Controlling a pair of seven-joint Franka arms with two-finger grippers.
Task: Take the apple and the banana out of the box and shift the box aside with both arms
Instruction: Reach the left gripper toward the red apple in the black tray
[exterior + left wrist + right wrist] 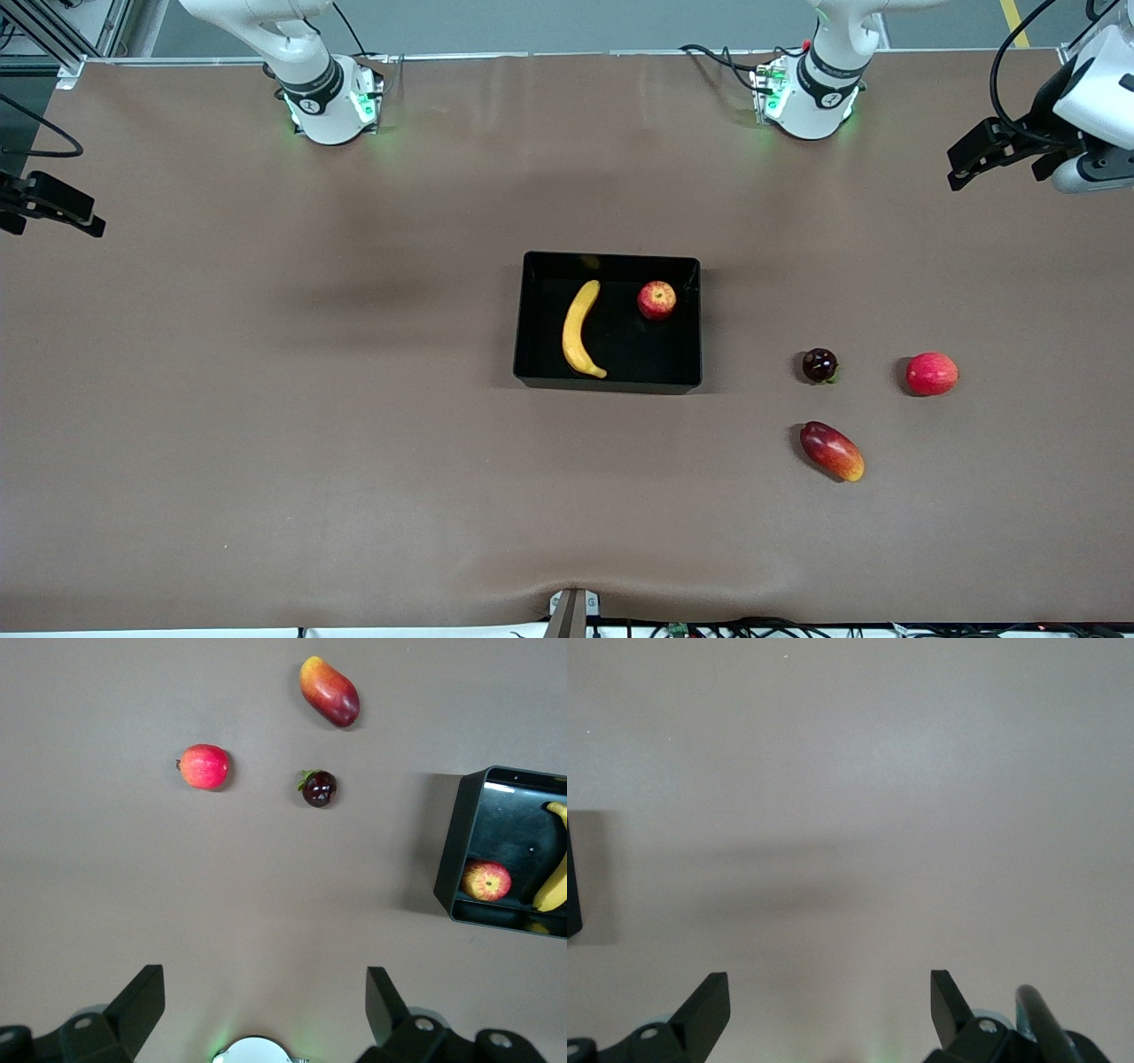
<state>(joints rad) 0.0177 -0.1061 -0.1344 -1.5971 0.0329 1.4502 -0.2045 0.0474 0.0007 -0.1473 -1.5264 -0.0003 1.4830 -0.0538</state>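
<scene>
The black box (608,384) stands mid-table. The yellow banana (580,330) and the small red apple (656,299) with yellowish streaks lie inside it, apart from each other. The left wrist view shows the box (455,850) with the apple (486,881) and part of the banana (555,886). My left gripper (964,167) (266,981) is open and empty, raised over the table's left-arm end. My right gripper (62,213) (830,985) is open and empty, raised over the right-arm end. A sliver of the box (571,888) shows in the right wrist view.
Toward the left arm's end lie a plain red round fruit (932,373) (204,766), a dark purple round fruit (819,365) (319,788), and an oblong red-and-yellow mango-like fruit (832,451) (330,691) nearer the front camera. Both arm bases stand along the table's back edge.
</scene>
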